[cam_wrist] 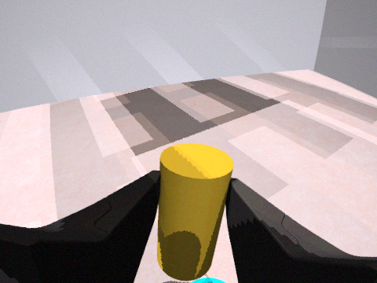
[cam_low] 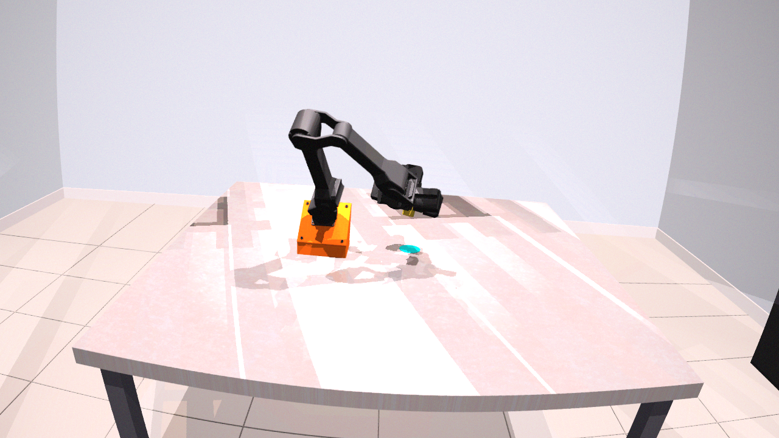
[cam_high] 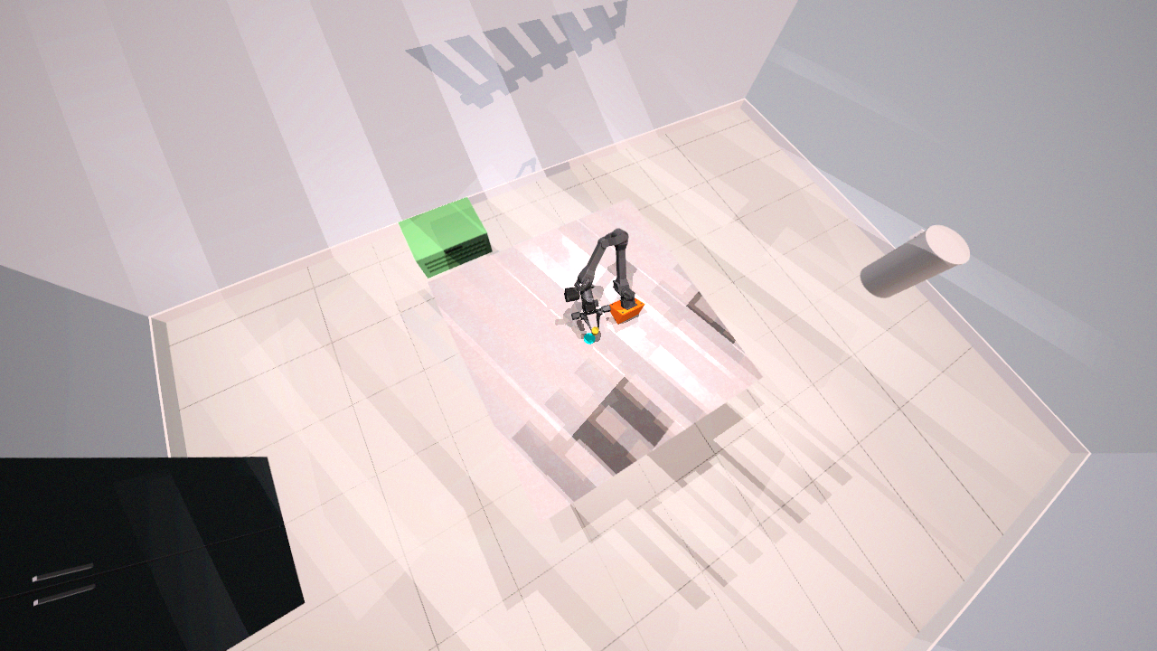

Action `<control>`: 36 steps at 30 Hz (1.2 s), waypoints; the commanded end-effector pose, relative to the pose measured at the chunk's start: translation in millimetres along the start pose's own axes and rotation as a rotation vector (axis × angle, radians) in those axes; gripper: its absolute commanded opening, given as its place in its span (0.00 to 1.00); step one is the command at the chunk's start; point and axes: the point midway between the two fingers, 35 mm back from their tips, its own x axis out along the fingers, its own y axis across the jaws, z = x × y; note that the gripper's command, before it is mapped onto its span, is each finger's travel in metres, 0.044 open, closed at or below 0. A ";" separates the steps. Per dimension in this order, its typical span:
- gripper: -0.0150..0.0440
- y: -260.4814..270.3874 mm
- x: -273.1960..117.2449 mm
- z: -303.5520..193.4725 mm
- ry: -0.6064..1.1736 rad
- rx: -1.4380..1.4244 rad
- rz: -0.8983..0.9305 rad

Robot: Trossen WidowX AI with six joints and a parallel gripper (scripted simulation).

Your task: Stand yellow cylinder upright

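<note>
My gripper is shut on the yellow tall cylinder, with one finger on each side of it. The cylinder looks close to upright and hangs in the air above the table. In the exterior view the gripper body hides its upper part and the fingertips. The flat cyan circle lies on the table below the cylinder, and nothing stands on it. In the wrist view only a sliver of the circle shows at the bottom edge, below the cylinder's lower end.
The orange arm base stands on the table, to the left of the circle in the exterior view. A green box, a grey column and a black cabinet stand away from the table. Shadows streak the table.
</note>
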 end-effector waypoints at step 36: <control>0.43 -2.1 -13.9 5.2 -0.161 -0.119 -0.119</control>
